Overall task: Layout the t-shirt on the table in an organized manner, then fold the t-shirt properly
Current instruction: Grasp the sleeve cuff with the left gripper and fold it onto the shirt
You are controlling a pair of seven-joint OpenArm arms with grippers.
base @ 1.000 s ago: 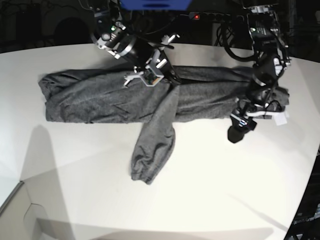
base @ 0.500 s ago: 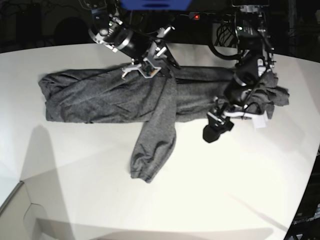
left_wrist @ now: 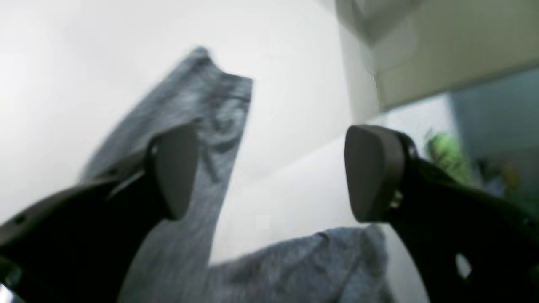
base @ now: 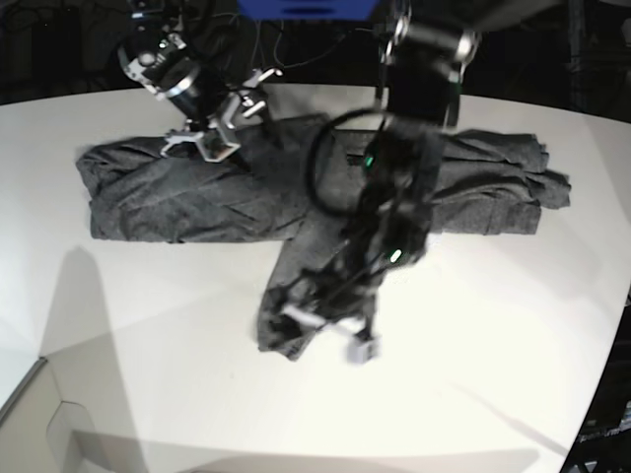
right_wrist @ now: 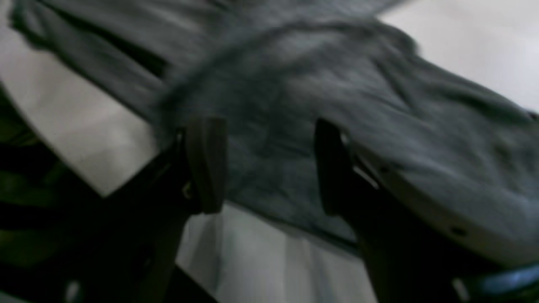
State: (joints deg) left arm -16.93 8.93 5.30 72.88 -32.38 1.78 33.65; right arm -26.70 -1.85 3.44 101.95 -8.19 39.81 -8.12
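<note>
The dark grey t-shirt [base: 177, 202] lies as a long band across the far half of the white table [base: 473, 394], with one sleeve [base: 296, 296] trailing toward the front. My left gripper [base: 325, 330] hangs blurred over that sleeve's end. In the left wrist view it [left_wrist: 273, 172] is open and empty, with the sleeve [left_wrist: 202, 109] below. My right gripper [base: 222, 123] sits at the shirt's far edge, left of middle. In the right wrist view it [right_wrist: 269, 166] stands open well above wrinkled cloth [right_wrist: 379, 126], holding nothing.
A blue object [base: 306, 8] and dark cables sit beyond the table's far edge. The table's curved edge [base: 616, 335] runs down the right side. A grey ledge [base: 35, 414] shows at the front left corner. A beige wall [left_wrist: 442, 46] appears in the left wrist view.
The left arm swung from the shirt's right end across to the front sleeve. The right gripper opened, let go of the cloth and moved left along the far edge.
</note>
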